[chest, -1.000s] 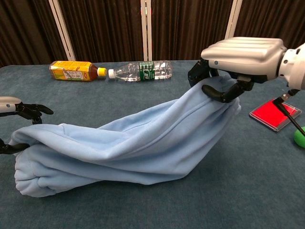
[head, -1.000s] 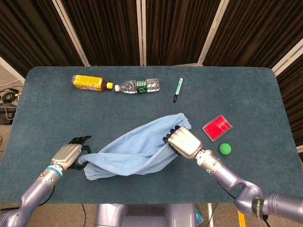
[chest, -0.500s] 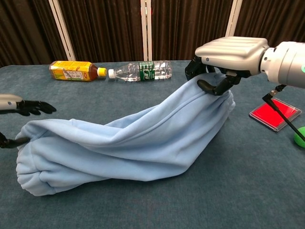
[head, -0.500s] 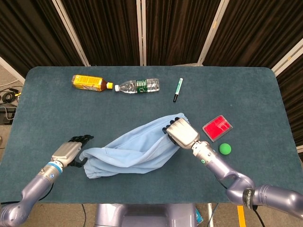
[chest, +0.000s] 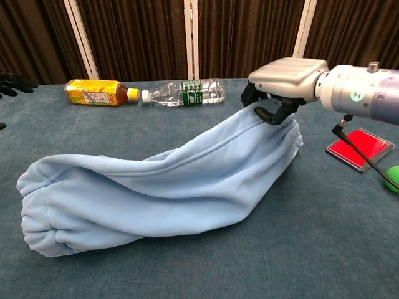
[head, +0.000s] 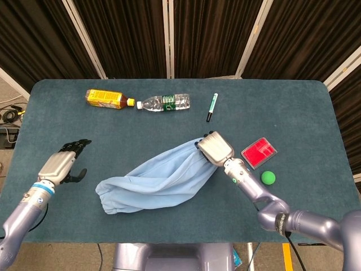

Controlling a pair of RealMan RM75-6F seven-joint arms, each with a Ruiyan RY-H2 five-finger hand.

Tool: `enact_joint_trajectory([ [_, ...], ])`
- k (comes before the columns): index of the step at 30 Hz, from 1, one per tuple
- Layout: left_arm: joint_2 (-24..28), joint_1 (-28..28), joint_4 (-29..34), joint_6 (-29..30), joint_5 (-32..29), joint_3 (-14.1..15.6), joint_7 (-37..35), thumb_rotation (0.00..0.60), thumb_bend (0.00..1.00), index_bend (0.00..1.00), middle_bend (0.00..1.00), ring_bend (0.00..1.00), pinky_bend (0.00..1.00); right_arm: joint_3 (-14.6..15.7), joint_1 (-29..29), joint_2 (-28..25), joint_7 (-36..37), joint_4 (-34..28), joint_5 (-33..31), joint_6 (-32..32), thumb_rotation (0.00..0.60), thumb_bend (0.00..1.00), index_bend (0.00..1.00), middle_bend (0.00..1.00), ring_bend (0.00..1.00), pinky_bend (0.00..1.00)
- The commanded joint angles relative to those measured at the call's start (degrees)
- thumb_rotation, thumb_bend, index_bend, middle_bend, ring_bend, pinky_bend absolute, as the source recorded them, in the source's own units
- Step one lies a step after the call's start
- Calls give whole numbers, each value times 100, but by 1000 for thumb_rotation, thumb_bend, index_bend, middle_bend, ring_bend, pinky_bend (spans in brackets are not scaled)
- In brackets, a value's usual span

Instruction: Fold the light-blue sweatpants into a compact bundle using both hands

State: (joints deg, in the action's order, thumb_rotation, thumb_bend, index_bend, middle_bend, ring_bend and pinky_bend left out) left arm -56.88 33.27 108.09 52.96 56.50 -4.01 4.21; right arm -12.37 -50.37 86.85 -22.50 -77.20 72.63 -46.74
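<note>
The light-blue sweatpants [head: 161,178] lie as a long bunched roll slanting across the near middle of the table, also filling the chest view [chest: 162,193]. My right hand [head: 215,148] grips their upper right end, its fingers curled into the cloth [chest: 282,84] and holding that end a little off the table. My left hand [head: 61,164] hovers to the left of the pants with fingers spread, holding nothing and well apart from the cuffed left end [head: 107,199]. In the chest view only its fingertips [chest: 11,82] show at the left edge.
An orange-labelled bottle [head: 105,99] and a clear water bottle [head: 165,103] lie along the far side, with a green pen [head: 211,106] beside them. A red box [head: 259,152] and a green ball [head: 268,178] sit just right of my right hand.
My left hand has let go of the pants' left end and drawn away to the left. My right hand has carried the other end slightly farther back; the cloth has sagged flatter.
</note>
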Motion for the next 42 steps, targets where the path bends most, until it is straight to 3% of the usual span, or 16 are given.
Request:
enact_joint_trajectory([
  [1,84,-41,-90,-52,63,-42,-121,600,524,0,0,0,0,-30,-124,252,-200,302,-290,106,600,573,670,615,506,487],
  [22,282,-21,-335,-426,106,-123,-394,600,525,0,0,0,0,-291,-726,1409,-1313,1820,-1753,187,600,576,655,602,506,486],
  [23,288,-18,-349,-437,100,-129,-402,600,525,0,0,0,0,-295,-746,1459,-1338,1886,-1782,172,600,552,613,571,493,465],
  [25,298,-20,-378,-455,95,-141,-430,600,525,0,0,0,0,-292,-781,1559,-1405,2012,-1883,193,600,424,426,423,385,354],
  [27,305,-25,-395,-464,99,-150,-459,600,525,0,0,0,0,-308,-797,1615,-1488,2063,-2056,246,600,141,117,127,123,125],
  [29,310,-42,-428,-460,109,-151,-482,600,525,0,0,0,0,-357,-819,1665,-1741,2060,-2474,309,600,9,5,4,5,13],
  [35,315,-116,-481,-420,179,-149,-580,600,525,0,0,0,0,-507,-775,1610,-1933,1655,-2361,-629,600,0,0,0,0,0],
  [42,327,-221,-458,-283,542,-148,-715,600,525,0,0,0,0,-584,-501,924,-1708,544,-1901,-1266,600,0,0,0,0,0],
])
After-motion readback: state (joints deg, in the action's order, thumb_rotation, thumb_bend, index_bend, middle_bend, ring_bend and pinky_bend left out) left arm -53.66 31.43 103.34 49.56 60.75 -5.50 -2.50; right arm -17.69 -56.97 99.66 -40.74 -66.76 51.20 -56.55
